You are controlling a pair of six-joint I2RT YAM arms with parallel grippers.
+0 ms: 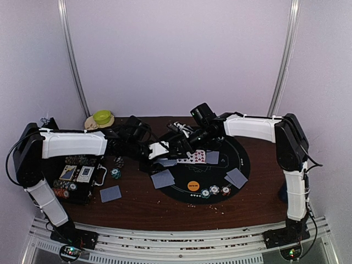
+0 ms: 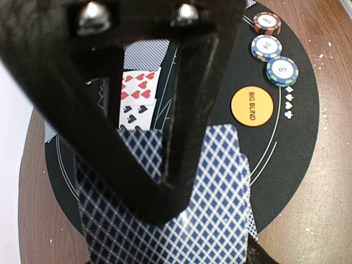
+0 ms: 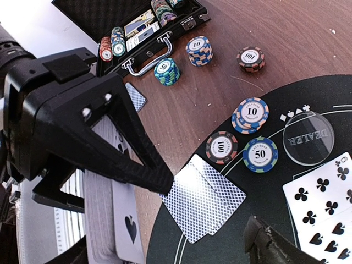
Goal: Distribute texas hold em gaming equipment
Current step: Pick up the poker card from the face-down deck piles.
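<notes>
Table [image 1: 247, 206]: brown top; it carries the whole game, with both arms reaching in to its middle.
Mat [image 1: 242, 159]: round and black, the playing field; most dealt items lie on it.
Chip case [image 3: 104, 14]: black, open at the left of the table; apparently the supply, with chips and card boxes inside.
Left fingers [image 2: 187, 137]: pinching the deck [image 2: 220, 198] above the mat, backs up; judged to be the supply hand.
Right fingers [image 3: 132, 148]: spread with nothing between them, just beside the deck; probably placed to draw a card.
Deck detail: one spade pip shows on the bottom face; blue-check backs.
Face-up cards [image 2: 137, 88]: hearts and spades in a row mid-mat, likely the shared board; a club card lies beside them.
Face-down pair [image 3: 203, 201]: overlapped on the mat's near-left edge, probably one player's hand. A second pair [image 1: 236, 177] is on the mat's right side; a third [image 1: 110, 193] is off the mat beside the case.
Orange disc [image 2: 251, 106]: reads "BIG BLIND"; marks a seat.
Clear disc [image 3: 308, 137]: reads "DEALER".
Mat chips [image 3: 252, 113]: marked 10, 100 and 50, grouped beside the clear disc.
Table stacks [image 3: 198, 49]: marked 10 and 100, near the case; the rim lettering is too small to read.
</notes>
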